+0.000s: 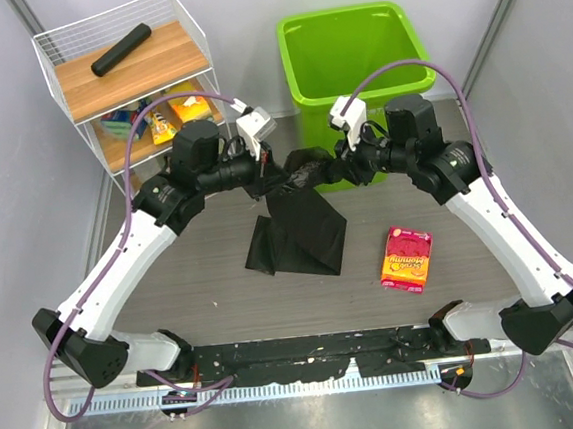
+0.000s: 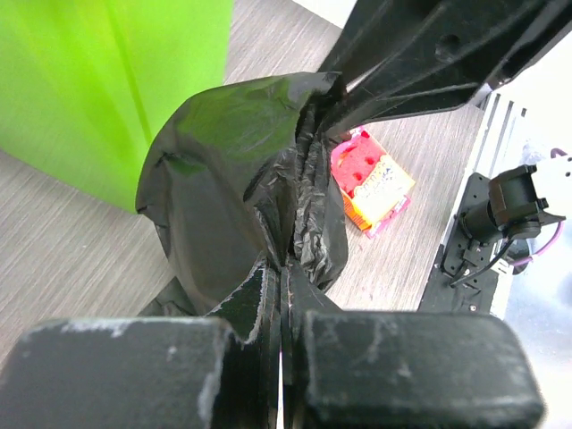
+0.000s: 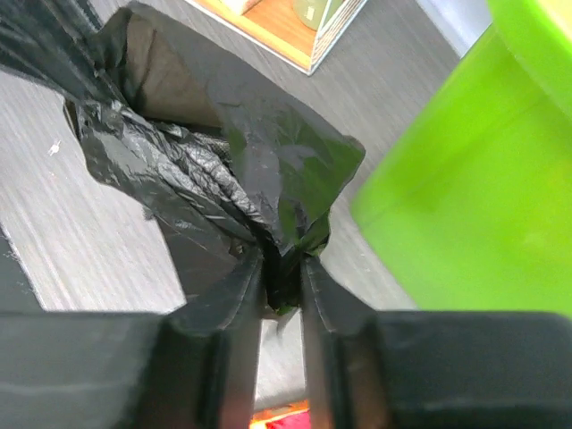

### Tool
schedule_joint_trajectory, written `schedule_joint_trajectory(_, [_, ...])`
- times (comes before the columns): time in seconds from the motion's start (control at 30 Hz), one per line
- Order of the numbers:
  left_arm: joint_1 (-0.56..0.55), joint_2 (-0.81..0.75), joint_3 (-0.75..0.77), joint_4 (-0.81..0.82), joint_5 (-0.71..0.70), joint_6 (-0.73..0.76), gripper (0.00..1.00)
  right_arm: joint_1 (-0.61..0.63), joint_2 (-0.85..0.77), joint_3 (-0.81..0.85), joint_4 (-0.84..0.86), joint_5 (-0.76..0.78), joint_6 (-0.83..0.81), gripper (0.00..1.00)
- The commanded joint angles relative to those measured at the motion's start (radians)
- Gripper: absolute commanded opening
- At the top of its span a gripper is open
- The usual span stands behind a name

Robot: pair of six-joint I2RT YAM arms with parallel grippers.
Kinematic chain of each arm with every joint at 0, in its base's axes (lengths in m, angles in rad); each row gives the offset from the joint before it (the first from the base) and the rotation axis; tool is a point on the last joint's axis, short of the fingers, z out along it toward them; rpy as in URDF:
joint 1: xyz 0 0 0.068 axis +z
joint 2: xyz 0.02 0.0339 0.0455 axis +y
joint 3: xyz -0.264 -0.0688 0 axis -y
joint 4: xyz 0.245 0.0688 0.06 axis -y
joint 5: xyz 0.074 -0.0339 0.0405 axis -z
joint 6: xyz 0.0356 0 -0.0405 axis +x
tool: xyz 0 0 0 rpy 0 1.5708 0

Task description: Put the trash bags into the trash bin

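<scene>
Left hand [image 2: 281, 279] and right hand [image 3: 282, 268] each pinch the black trash bag [image 1: 299, 229], held just before the green trash bin [image 1: 300, 68] at the counter's far edge.

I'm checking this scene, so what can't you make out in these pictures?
Mouth of the trash bag: every view, crumpled folds hide it.
Lettering on the pink packet: too small in top view; bag covers part in left wrist view.
Front base of the trash bin: top view, bag and right gripper cover it.
</scene>
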Motion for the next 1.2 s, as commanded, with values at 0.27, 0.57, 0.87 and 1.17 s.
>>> schedule_joint_trajectory(0.27, [0.005,-0.070,0.022,0.047,-0.151,-0.014,0.00,0.001,-0.130,-0.128,0.037,0.072,-0.011,0.01])
schedule_joint_trajectory(0.57, [0.011,-0.058,0.065,-0.024,-0.108,0.064,0.00,0.001,-0.190,-0.151,0.039,0.285,-0.022,0.01])
schedule_joint_trajectory(0.87, [0.011,-0.079,0.114,-0.078,-0.120,0.139,0.00,0.001,-0.142,-0.055,0.011,0.591,-0.045,0.26])
schedule_joint_trajectory(1.17, [0.010,-0.081,0.207,-0.094,-0.192,0.131,0.00,0.002,-0.107,-0.078,0.005,0.713,-0.016,0.40])
